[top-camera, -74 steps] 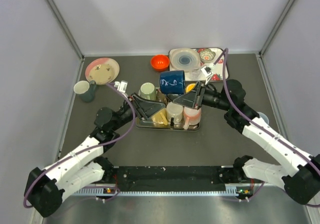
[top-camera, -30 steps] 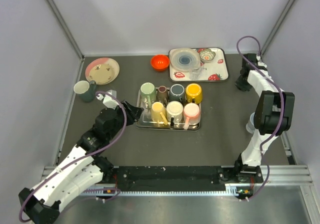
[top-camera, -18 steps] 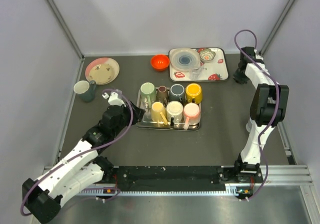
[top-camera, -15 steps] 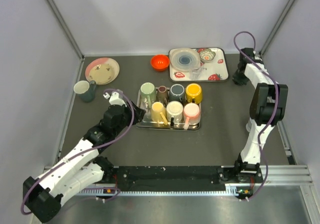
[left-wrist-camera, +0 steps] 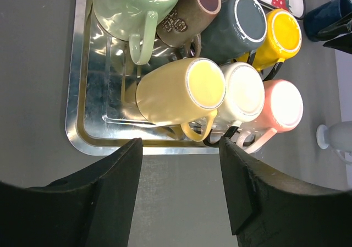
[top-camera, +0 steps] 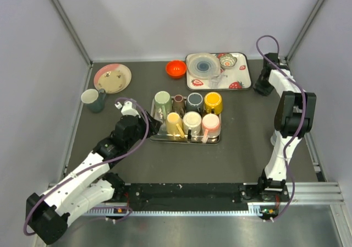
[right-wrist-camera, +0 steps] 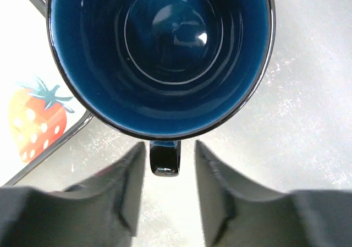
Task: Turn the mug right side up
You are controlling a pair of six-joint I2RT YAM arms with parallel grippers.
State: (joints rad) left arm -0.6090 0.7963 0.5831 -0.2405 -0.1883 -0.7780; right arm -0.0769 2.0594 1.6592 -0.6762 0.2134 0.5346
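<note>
Saw dark blue glazed ceramic mug [right-wrist-camera: 159, 54] standing mouth-up, filling upper part of right wrist frame, on grey table [right-wrist-camera: 308, 93] just right of white strawberry-print tray [right-wrist-camera: 19, 76] at left edge. Found right gripper [right-wrist-camera: 169, 148] unclenched, fingers astride the mug handle at lower centre, gap showing on each side, gripping nothing. Placed same mug in upper right of top frame, beside that tray's right end. Found left gripper [left-wrist-camera: 180, 142] released too, black fingers spread wide along bottom of left wrist frame, nothing between them, just below lower rim of shiny rectangular metal tray [left-wrist-camera: 74, 120] loaded with coloured mugs [left-wrist-camera: 181, 93]
</note>
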